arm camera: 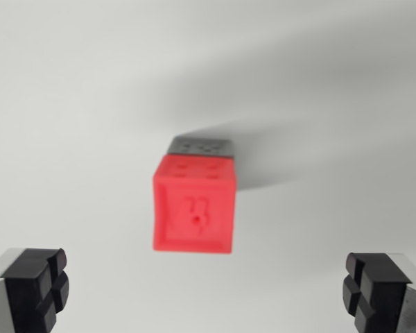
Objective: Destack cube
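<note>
A red cube (194, 206) with a raised mark on its top face sits in the middle of the wrist view. It rests on a dark grey cube (202, 146), of which only a strip shows at the red cube's far edge. My gripper (208, 291) is open, well above the stack. Its two black fingertips (36, 286) stand wide apart at the bottom corners of the view, one on each side of the red cube, touching neither cube.
The cubes stand on a plain white surface (69, 104). A soft grey shadow (284, 111) stretches from the stack toward the wrist view's upper right.
</note>
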